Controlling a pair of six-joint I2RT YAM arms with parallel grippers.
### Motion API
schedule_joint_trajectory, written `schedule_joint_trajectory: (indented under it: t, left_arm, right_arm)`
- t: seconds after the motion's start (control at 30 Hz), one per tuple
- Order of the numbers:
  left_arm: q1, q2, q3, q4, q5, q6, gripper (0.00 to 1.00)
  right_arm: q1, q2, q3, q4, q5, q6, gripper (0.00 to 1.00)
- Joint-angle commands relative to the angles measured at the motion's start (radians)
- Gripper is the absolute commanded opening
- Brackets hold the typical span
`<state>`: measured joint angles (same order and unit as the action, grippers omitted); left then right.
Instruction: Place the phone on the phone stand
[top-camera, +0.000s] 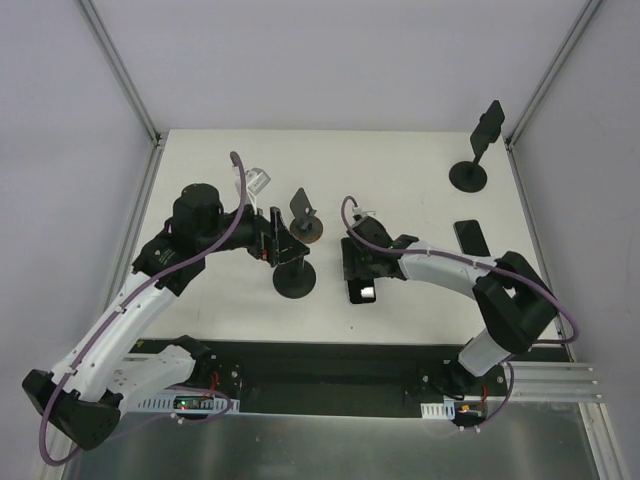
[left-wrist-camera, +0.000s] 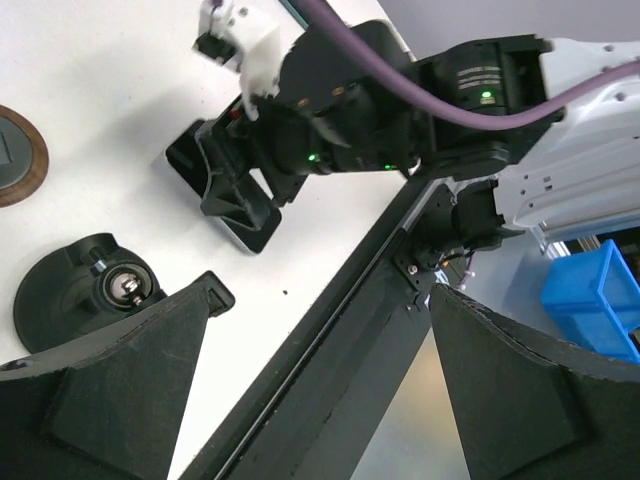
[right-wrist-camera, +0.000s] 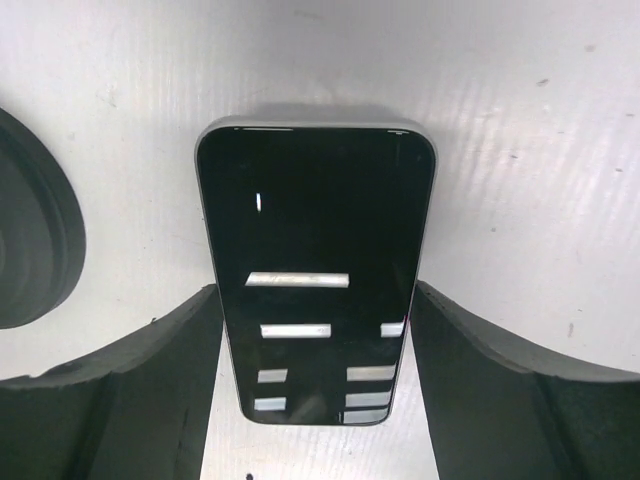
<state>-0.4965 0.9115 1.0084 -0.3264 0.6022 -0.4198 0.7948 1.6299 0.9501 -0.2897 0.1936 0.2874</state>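
Right wrist view: your right gripper (right-wrist-camera: 315, 300) pinches the phone (right-wrist-camera: 316, 210) by its sides on the table (right-wrist-camera: 520, 150). Your left gripper (left-wrist-camera: 325, 295) gapes wide.

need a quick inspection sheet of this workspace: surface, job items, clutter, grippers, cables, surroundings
surface: white table, phones and stands spread over it
job's things: phone lies flat, dark face up, between the right jaws; round black stand by the left arm, no phone on it
clutter: second phone flat at right; brown-based stand mid-table; tall stand at far right
grippers: left gripper open, empty; right gripper straddles the phone, contact unclear
cables: purple cable loops along each arm
surroundings: metal frame, pale walls; blue bin off the table
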Motion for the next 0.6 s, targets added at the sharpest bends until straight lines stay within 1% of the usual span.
schedule_joint_trajectory:
  t: [0.0, 0.13, 0.23, 0.37, 0.4, 0.53, 0.57]
  left_arm:
    - [-0.043, 0.058, 0.055, 0.046, -0.021, 0.006, 0.89]
    - [-0.103, 0.124, 0.078, 0.065, -0.097, 0.047, 0.85]
    - [-0.154, 0.167, 0.079, 0.102, -0.179, 0.078, 0.8]
    - [-0.186, 0.239, 0.067, 0.177, -0.199, 0.079, 0.77]
    - [-0.195, 0.253, 0.065, 0.19, -0.199, 0.079, 0.77]
    - [-0.215, 0.346, 0.085, 0.219, -0.18, 0.075, 0.87]
    - [-0.22, 0.36, 0.09, 0.231, -0.174, 0.07, 0.87]
  right_arm:
    - [-0.025, -0.157, -0.094, 0.219, -0.003, 0.029, 0.01]
    - [-0.055, -0.296, -0.197, 0.346, -0.034, 0.044, 0.01]
    - [-0.074, -0.384, -0.241, 0.391, -0.051, 0.056, 0.01]
    - [-0.1, -0.501, -0.28, 0.419, -0.06, 0.084, 0.01]
    - [-0.106, -0.527, -0.289, 0.419, -0.06, 0.107, 0.01]
    - [-0.117, -0.677, -0.274, 0.383, -0.062, 0.159, 0.01]
    - [-0.118, -0.695, -0.263, 0.365, -0.063, 0.17, 0.01]
